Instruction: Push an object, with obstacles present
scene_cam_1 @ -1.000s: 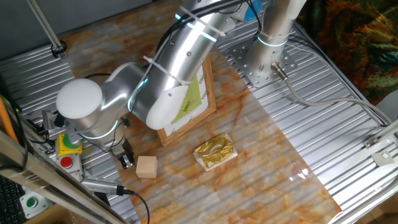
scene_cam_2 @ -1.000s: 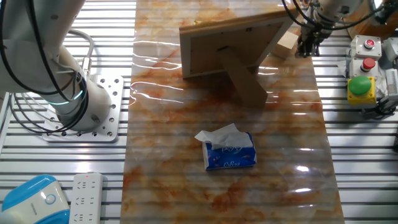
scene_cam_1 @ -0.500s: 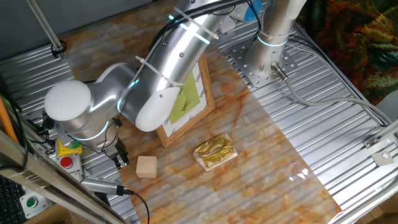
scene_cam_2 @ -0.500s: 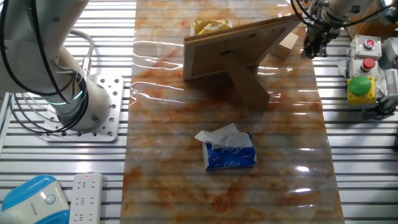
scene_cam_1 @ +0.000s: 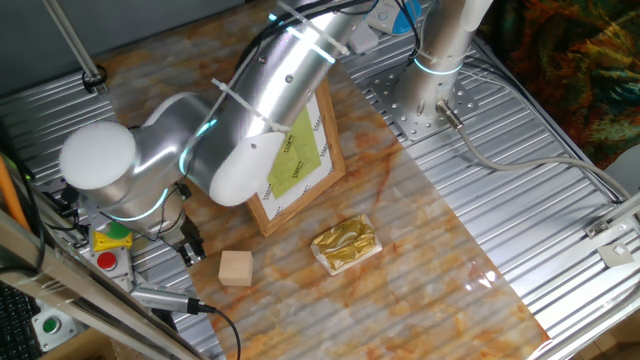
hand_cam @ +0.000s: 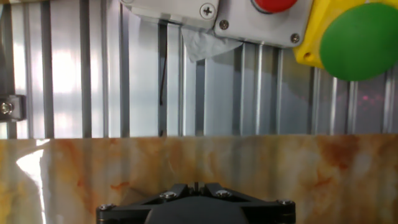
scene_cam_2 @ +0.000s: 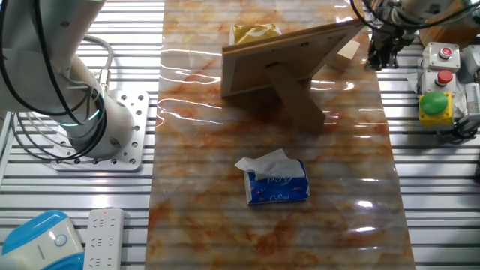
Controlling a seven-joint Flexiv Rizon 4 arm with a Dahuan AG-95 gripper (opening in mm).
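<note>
Gripper low at the marble tabletop's edge, just beside the wooden block — jaws look pressed together. The block sits in front of the picture frame — gold foil packet near it.

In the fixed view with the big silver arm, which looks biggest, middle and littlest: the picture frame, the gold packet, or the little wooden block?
1. picture frame, biggest by far, even though the arm hides part of it.
2. gold packet, middle.
3. wooden block, littlest.
The packet and block lie about equally near the camera, so that order looks safe.
</note>
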